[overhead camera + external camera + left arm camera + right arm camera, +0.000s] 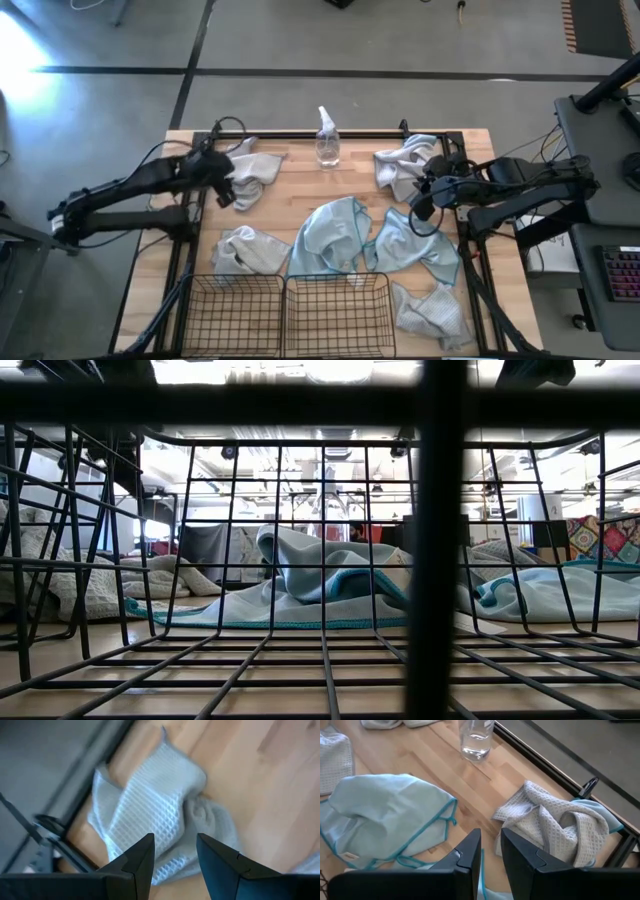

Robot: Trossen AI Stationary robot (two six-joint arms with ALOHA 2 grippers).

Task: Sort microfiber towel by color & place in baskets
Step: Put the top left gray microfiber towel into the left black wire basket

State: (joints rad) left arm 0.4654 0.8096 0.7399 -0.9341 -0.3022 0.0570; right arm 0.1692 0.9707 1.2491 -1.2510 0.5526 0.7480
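Note:
Several microfiber towels lie crumpled on the wooden table. The pale grey ones are at far left [255,170], near left [245,250], far right [400,165] and near right [430,312]. Two light blue ones lie at centre [335,235] and centre right [415,245]. Two black wire baskets [235,315] [335,315] stand side by side at the near edge. My left gripper [228,190] hovers open above the far-left grey towel [150,805]. My right gripper [420,212] hangs above the table between the far-right grey towel [560,827] and a blue towel [385,815]. Its fingers stand a narrow gap apart and hold nothing.
A clear spray bottle [327,140] stands upright at the middle of the far edge. A black metal frame [300,133] runs round the table. The low view looks through basket mesh [320,650] at the blue towels [320,575]. Bare wood shows between the bottle and the centre towels.

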